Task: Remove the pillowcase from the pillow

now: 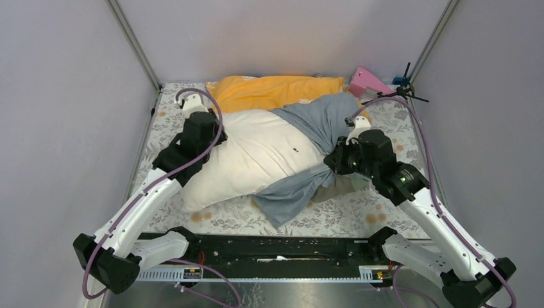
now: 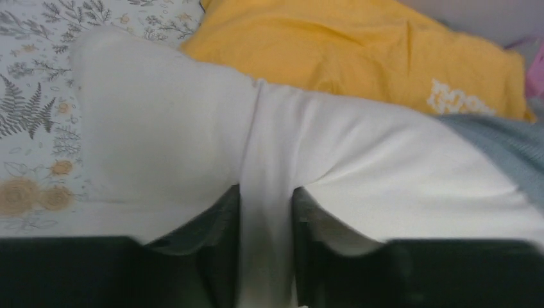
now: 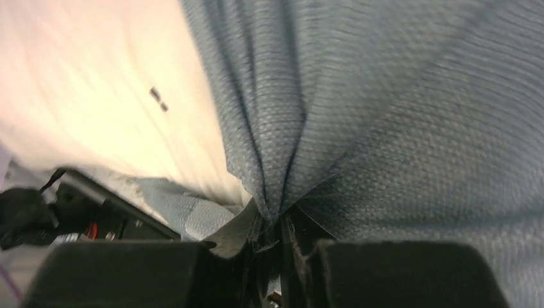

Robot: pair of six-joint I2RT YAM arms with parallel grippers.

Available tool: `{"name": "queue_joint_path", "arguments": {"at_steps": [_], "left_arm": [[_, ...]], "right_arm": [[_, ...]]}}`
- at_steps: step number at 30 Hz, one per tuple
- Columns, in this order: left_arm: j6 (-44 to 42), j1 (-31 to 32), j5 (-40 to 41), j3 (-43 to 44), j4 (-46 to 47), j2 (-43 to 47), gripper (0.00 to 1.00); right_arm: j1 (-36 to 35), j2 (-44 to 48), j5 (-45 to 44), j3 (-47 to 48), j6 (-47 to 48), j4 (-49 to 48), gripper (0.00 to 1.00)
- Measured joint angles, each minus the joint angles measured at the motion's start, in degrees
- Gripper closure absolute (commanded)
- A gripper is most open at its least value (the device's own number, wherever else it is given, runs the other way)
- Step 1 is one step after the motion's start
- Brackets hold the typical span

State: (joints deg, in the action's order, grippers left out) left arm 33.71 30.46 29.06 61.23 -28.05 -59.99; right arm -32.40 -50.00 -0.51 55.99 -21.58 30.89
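While the left pincer is opening around a ridge of the pillow, the right pincer is clamped on a gathered bunch of the pillowcase.

Left wrist view: left pincer has a white fold standing up between its fingers, one on each side. The pillow spreads out ahead of it. The orange pillow with white lettering lies beyond that and touches it. A strip of the pillowcase shows far ahead-right. The floral worktop shows ahead-left.

Right wrist view: right pincer is closed tight, and the pillowcase creases all converge at its tips. The fabric fans out ahead and to the right. The bare pillow is ahead-left and has a small dark mark.

Top view: the pillow lies between the two pincers and most of it is bare. The pillowcase covers only the end next to the right pincer. From there it runs away from the pincer up against the orange pillow. A loose flap trails from the right pincer toward the arm bases, hanging above the worktop. The dark mark sits just left of the case edge. A pink object sits beyond the right pincer at the back corner.
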Motion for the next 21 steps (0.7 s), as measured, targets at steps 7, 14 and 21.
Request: {"name": "queue_joint_path", "arguments": {"at_steps": [7, 14, 21], "left_arm": [[-3.3, -1.0, -8.0, 6.7, -1.0, -1.9, 0.02], [-5.1, 22.8, -9.3, 9.4, -3.2, -8.0, 0.01], [-8.7, 32.5, -4.0, 10.8, -5.1, -17.7, 0.01]], "right_arm": [[0.4, -6.6, 11.4, -3.5, 0.7, -1.3, 0.90], [0.5, -7.5, 11.5, -5.5, 1.0, -1.4, 0.87], [0.5, -6.9, 11.1, -5.8, 0.9, -1.9, 0.86]]}}
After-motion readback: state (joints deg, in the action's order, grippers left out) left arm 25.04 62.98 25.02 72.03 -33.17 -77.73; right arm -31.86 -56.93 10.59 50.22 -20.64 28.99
